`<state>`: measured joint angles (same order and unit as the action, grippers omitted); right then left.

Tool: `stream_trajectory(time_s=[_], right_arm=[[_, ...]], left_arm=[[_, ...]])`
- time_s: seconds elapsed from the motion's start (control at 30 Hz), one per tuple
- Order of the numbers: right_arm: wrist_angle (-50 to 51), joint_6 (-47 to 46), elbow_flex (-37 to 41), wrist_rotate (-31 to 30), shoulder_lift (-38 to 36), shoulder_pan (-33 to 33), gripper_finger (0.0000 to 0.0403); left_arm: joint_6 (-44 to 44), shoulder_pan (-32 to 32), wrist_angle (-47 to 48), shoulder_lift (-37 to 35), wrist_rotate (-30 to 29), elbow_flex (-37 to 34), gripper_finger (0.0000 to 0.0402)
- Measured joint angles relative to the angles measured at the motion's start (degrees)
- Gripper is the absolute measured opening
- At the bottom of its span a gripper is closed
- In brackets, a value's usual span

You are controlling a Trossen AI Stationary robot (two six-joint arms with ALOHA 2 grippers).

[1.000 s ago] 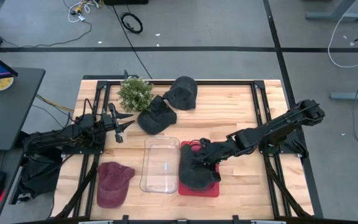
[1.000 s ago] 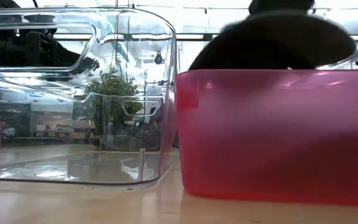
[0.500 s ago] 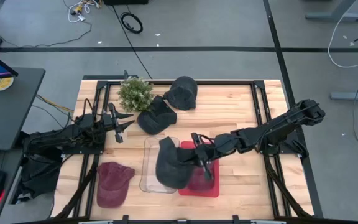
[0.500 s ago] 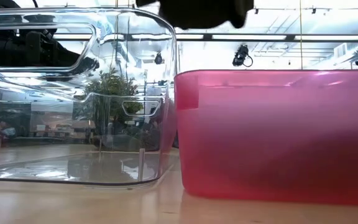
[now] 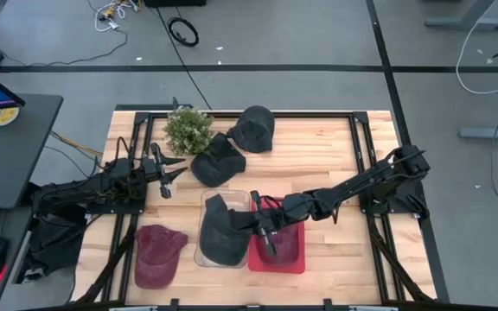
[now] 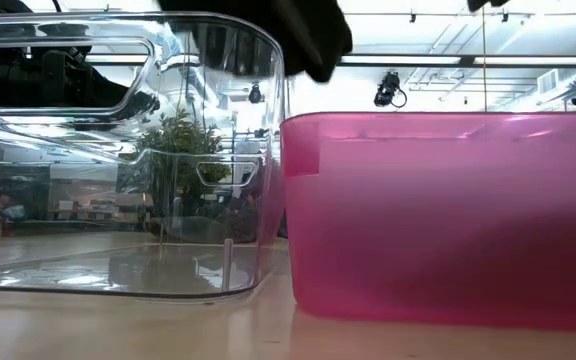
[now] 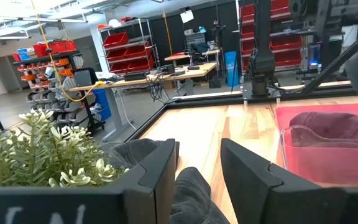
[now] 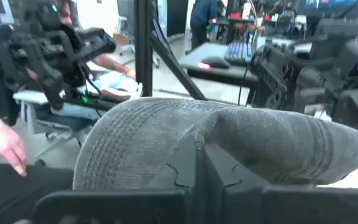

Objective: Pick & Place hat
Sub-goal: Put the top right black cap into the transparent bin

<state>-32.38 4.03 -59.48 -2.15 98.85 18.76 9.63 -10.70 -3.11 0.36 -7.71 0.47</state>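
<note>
Dark grey fabric cap [image 5: 220, 231], soft, with ribbed stitching visible in the right wrist view, hangs crumpled over the clear rigid plastic bin [image 5: 212, 256]. Its lower edge is still above the bin, not yet inside. Right gripper [image 5: 263, 230] is pinched tight on the cap's edge, positioned at the seam between the clear bin and the translucent pink plastic bin [image 5: 294, 257] just beside it. The cap lies on the gripper's clear-bin side.

Left gripper [image 5: 166, 178] rests near the table's left edge, fingers spread with nothing between them, pointing towards a second dark grey cap [image 5: 217, 161]. A third dark cap [image 5: 252, 128] and a small bushy green artificial plant [image 5: 187, 129] lie behind. A maroon fabric cap [image 5: 156, 254] lies flat on the pale wooden slatted tabletop [image 5: 335, 259].
</note>
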Motion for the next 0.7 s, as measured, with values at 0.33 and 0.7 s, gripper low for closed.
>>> stream_trajectory(time_s=[0.33,0.7], right_arm=[[-9.3,0.8,0.0,2.7,8.1,-1.8,0.0009],[-9.7,1.6,0.0,4.8,9.6,-3.6,0.0011]], left_arm=[[0.0,0.0,0.0,0.0,0.0,0.0,0.0133],[0.0,0.0,0.0,0.0,0.0,0.0,0.0133]])
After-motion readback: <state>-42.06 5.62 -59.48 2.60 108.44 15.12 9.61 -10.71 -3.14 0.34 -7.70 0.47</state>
